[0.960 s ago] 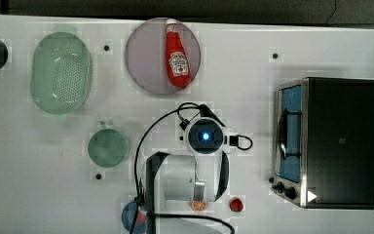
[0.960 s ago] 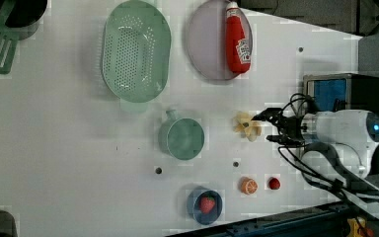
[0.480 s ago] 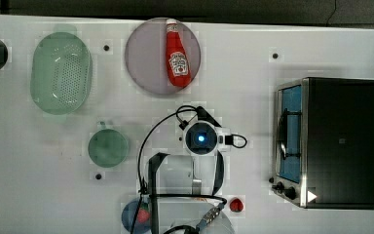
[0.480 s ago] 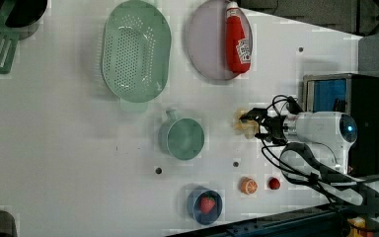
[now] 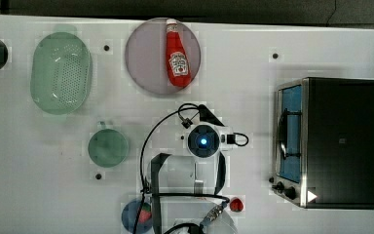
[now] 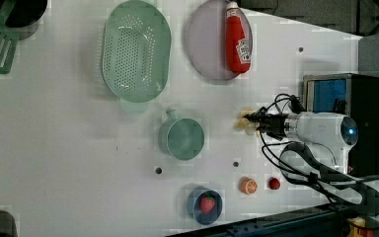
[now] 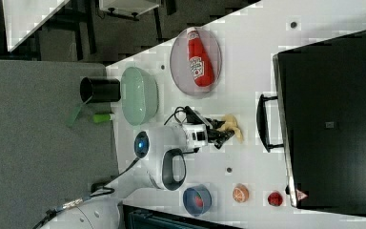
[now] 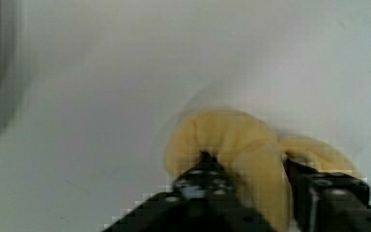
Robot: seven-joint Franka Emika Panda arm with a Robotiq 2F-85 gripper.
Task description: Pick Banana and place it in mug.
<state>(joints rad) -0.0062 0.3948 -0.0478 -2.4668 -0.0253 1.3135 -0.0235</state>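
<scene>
Partly hidden by the black gripper (image 8: 251, 186), the banana (image 8: 251, 150) seems pinched between its closed-in jaws.

Small pale-yellow banana piece (image 8: 251, 159): soft-looking, lumpy and curved, lying on the white surface, at the lower centre of the wrist view. In the left view it (image 6: 245, 121) sits right of centre; in the right view it (image 7: 232, 125) lies at mid-frame.

Round dull-green mug (image 6: 182, 138): upright, open mouth upward, short handle stub at its upper left, centre of the left view, well apart from the banana. In the top view it (image 5: 108, 147) lies left of centre.
</scene>
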